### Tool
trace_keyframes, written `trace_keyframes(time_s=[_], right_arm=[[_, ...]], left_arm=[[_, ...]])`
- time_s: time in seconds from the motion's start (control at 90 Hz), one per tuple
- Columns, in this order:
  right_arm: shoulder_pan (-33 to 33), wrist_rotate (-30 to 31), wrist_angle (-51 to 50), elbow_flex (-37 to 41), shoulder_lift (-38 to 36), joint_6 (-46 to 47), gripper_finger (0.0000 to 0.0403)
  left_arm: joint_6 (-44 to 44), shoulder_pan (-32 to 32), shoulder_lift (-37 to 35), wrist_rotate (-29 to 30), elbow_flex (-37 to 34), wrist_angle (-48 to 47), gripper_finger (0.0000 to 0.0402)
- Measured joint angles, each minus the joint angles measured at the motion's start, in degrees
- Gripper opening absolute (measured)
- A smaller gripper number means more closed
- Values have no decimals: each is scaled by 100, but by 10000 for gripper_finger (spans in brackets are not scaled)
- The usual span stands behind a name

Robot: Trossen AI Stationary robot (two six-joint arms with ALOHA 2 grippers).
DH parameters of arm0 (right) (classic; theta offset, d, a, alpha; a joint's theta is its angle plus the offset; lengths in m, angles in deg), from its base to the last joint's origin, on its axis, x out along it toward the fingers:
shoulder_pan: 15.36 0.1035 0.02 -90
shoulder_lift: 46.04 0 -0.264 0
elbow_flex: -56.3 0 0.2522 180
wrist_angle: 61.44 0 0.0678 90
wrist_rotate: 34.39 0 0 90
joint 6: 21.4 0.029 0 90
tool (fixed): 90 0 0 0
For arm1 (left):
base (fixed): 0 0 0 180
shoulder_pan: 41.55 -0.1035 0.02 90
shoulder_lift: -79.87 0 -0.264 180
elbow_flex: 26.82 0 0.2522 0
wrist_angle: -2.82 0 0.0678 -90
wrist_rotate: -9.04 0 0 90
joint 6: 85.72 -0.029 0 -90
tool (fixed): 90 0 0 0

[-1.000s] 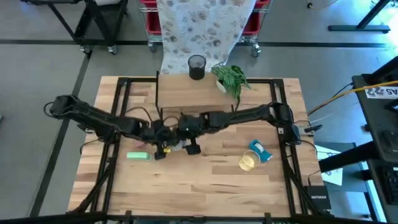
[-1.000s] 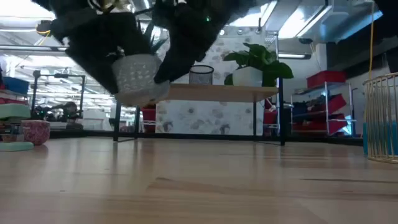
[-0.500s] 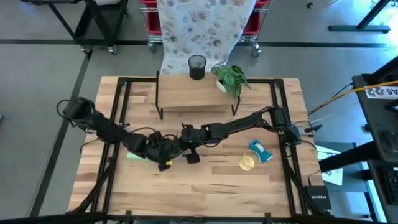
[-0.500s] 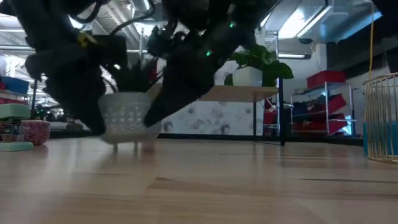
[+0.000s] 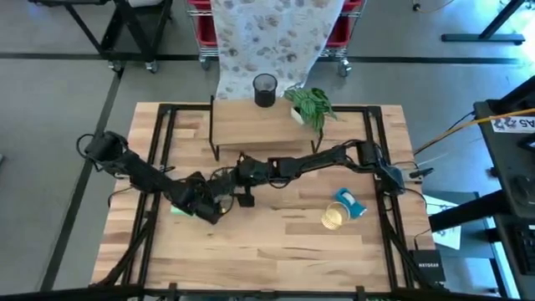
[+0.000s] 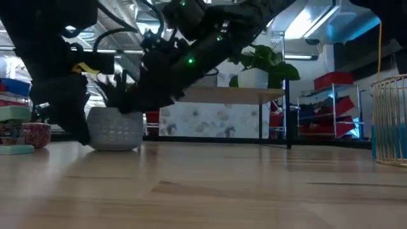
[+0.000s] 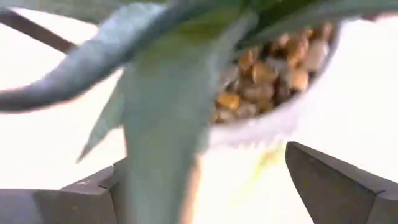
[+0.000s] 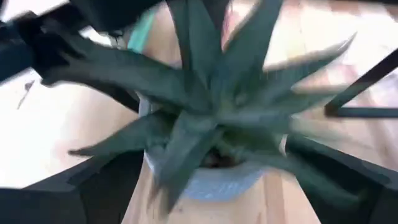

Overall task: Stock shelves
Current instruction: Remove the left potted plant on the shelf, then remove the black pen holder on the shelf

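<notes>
the potted succulent [image 6: 116, 128] is sitting on the table [image 5: 276, 251] toward its left edge, in front of the shelves [image 5: 263, 127] at the back edge (a leafy plant [image 5: 311, 104] and dark cup [image 5: 264, 89] are standing on top). the left gripper [image 5: 211, 201] and right gripper [image 5: 243, 186] are both crowding it with fingers spread, gripping nothing.

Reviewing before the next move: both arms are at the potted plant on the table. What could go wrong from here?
1. Both the left gripper and the right gripper crowd the pot, so they could bump each other or tip it.
2. The leaves fill both wrist views, so a grasp may pinch them.
3. The shelf top already holds a cup and a leafy plant, which a placement could knock.
</notes>
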Motion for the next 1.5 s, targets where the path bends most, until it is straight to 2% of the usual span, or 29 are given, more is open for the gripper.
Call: trace_keyframes(time_s=[0.1,0.333,0.456,0.567,0.7,0.889,1.011,1.3,1.5], right_arm=[[42,143,-183,5,5,-73,376],[279,1050,-878,18,-130,-252,376],[450,1162,-1189,20,-222,-417,376],[605,1521,-1573,26,-334,-571,368],[727,1923,-2115,27,-585,-694,350],[771,1968,-2937,29,-1004,-740,327],[765,1967,-3388,31,-1310,-829,320],[750,2421,-3653,23,-2417,-1337,319],[375,2826,-3787,-842,-2751,-1990,319]], left_arm=[[331,85,0,-70,0,-283,314],[1314,491,-126,-254,-2,-1097,314],[1651,716,-288,-275,72,-1169,314],[1888,888,-403,-257,168,-1157,314],[2048,1059,-452,-36,284,-1165,314],[2124,1168,-452,55,330,-1183,314],[2263,1242,-450,363,330,-1173,314],[2366,1377,-450,988,330,-1159,314],[2275,1389,-450,1326,328,-1151,314]])
